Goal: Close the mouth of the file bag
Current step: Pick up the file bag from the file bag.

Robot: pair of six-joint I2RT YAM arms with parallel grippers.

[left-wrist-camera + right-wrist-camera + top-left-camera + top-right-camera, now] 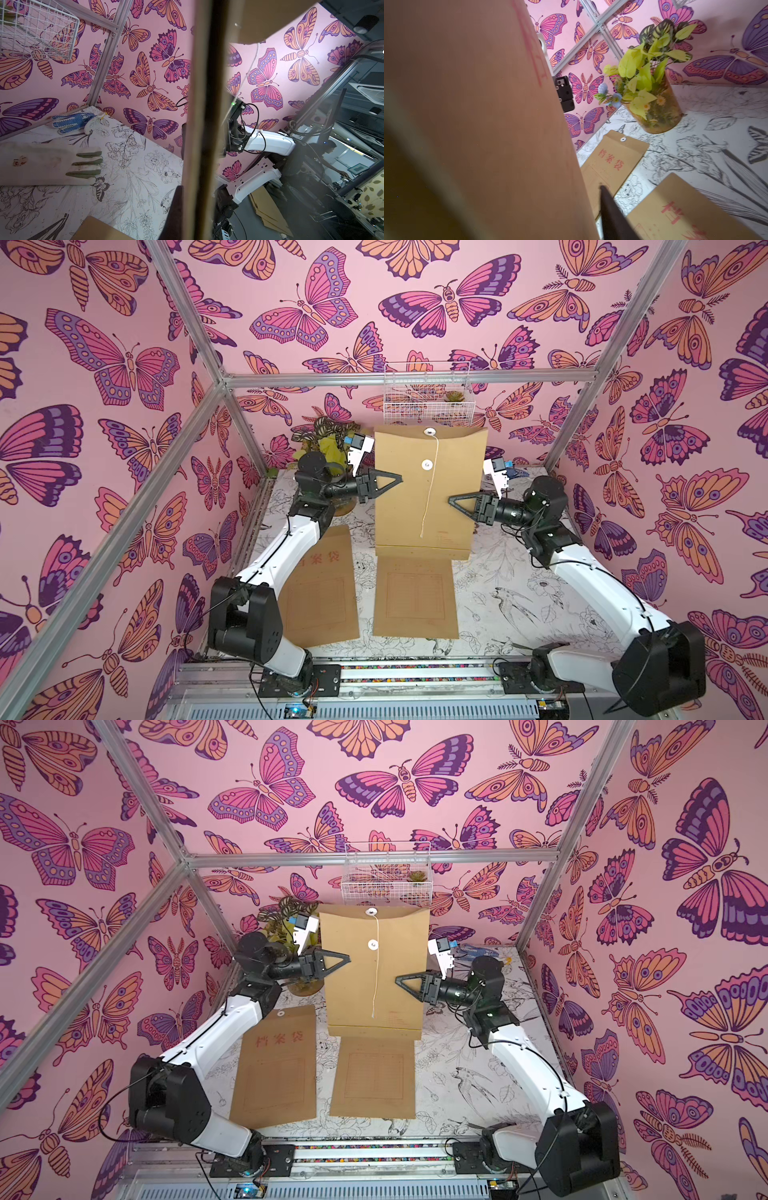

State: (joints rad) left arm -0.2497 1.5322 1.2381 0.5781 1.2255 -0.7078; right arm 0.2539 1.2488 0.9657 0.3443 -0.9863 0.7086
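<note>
Above table (519,605), file bag (428,497) aloft, left end effector (398,480) pinching its edge

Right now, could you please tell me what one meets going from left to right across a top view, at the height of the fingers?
left fingers → white string hanging down the raised file bag → right fingers

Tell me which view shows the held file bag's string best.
A top view: the string hangs in full down the file bag, from its upper button. Both top views show this. The left wrist catches a blurred stretch; the right wrist shows none.
</note>
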